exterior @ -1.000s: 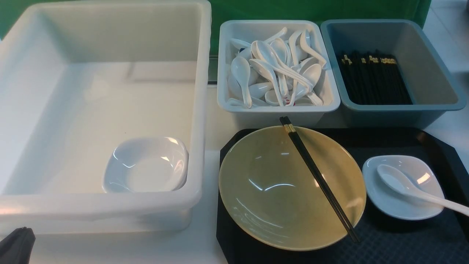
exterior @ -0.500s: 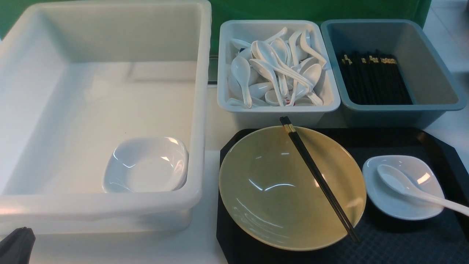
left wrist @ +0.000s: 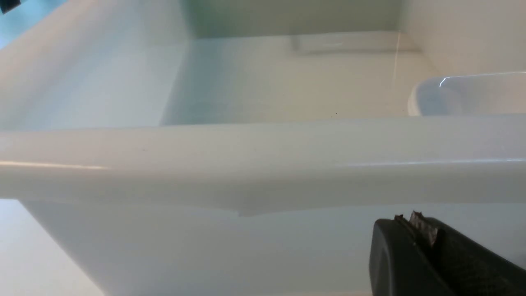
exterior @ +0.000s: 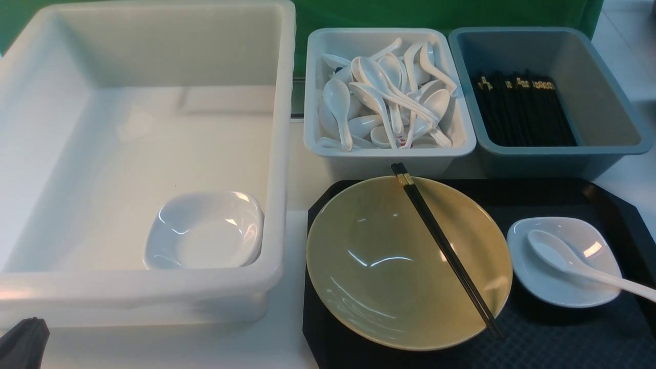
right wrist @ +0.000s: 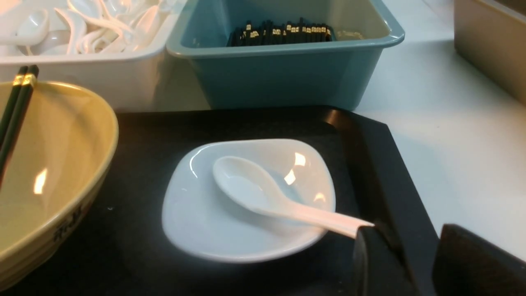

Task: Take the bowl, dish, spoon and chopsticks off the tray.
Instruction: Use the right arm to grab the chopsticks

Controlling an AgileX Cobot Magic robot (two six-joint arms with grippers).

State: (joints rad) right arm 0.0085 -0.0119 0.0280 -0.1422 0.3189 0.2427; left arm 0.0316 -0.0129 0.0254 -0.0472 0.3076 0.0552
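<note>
The big white tub (exterior: 138,297) fills the left half of the table. One small white dish (exterior: 205,238) sits in its near right corner, against the wall.

Right of the tub lies the black tray (exterior: 543,197), with all four task items on it. The yellow bowl (exterior: 379,266) takes up the tray's left part, upright, with its rim close to the tray's left edge.

Behind the tray stand two bins side by side: a pale bin (exterior: 379,164) heaped with white spoons, and to its right a blue-grey bin (exterior: 599,102) holding a row of black chopsticks.

The other white dish (exterior: 543,284) rests on the tray's right part, just beside the bowl but not touching it. The spoon (exterior: 564,256) lies in this dish, scoop up in the hollow, its handle running out over the dish's rim toward the tray's right edge.

The chopsticks (exterior: 446,251) lie together across the bowl on a slant — gold-banded ends poking past the far rim toward the spoon bin, thin tips past the near right rim.

The left gripper (left wrist: 413,220) sits low just outside the tub's near wall, jaws pressed together with nothing in them. The right gripper (right wrist: 423,263) hangs low at the tray's right rim, jaws apart and empty — one finger (right wrist: 378,259) hiding the end of the spoon's handle from view, though I cannot tell whether it touches.
</note>
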